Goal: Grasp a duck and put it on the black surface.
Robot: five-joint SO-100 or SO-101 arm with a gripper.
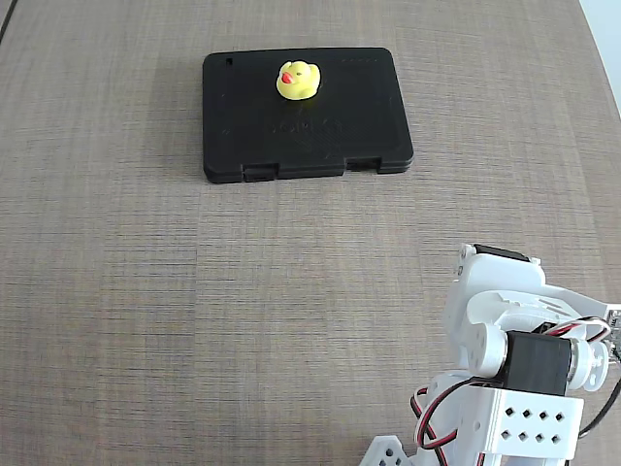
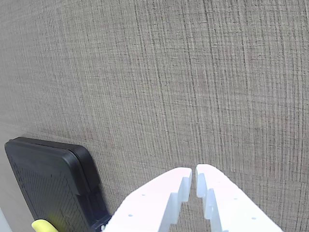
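A small yellow duck (image 1: 299,81) with a red-orange beak sits on the black surface (image 1: 320,136), a matte slab with rounded corners lying flat on the wood-grain table (image 1: 194,320), as seen in the fixed view. The duck rests toward the slab's far edge, slightly left of its middle, beak turned to the left of that view, with nothing touching it. Two notches mark the slab's near edge, and faint embossed lettering shows at its centre. The white robot arm (image 1: 514,359) is folded low at the lower right of the fixed view, well apart from the slab, red and black wires looping beside its base. In the wrist view the tool (image 2: 194,180) points over bare table (image 2: 183,72), its two white fingers drawn nearly together with only a thin slit between the tips and nothing held between them. At the lower left of that view a corner of the black surface (image 2: 48,179) appears, and a sliver of the yellow duck (image 2: 44,225) peeks in at the bottom edge.
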